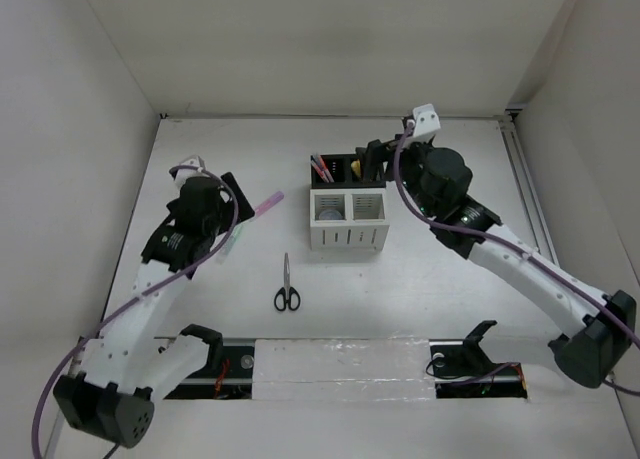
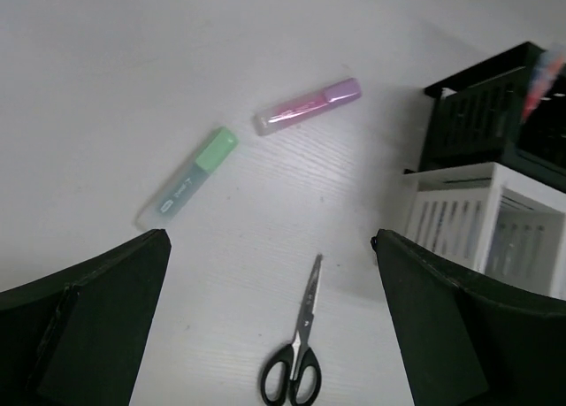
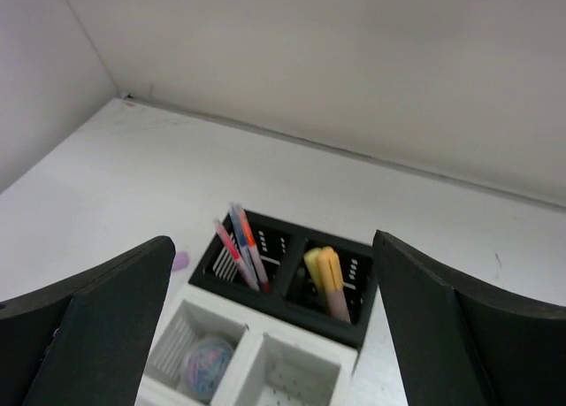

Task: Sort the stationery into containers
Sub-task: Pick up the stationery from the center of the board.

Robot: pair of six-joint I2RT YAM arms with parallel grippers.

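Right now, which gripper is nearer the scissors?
Left. The left gripper hovers open beyond and left of the scissors; the right gripper is above the organizer's black compartments, farther away.

Loose on the tabletop (image 1: 420, 309): one pair of scissors (image 2: 296, 362) and two highlighters, namely one pink highlighter (image 2: 308, 106) and one green highlighter (image 2: 187, 178). Containers: one black pair (image 3: 294, 264) joined to one white pair (image 1: 347, 237), four square compartments in all. Black pair: three thin pens (image 3: 243, 247) in the left compartment, two yellow-orange highlighters (image 3: 325, 278) in the right. White pair: one small roll (image 3: 205, 371).
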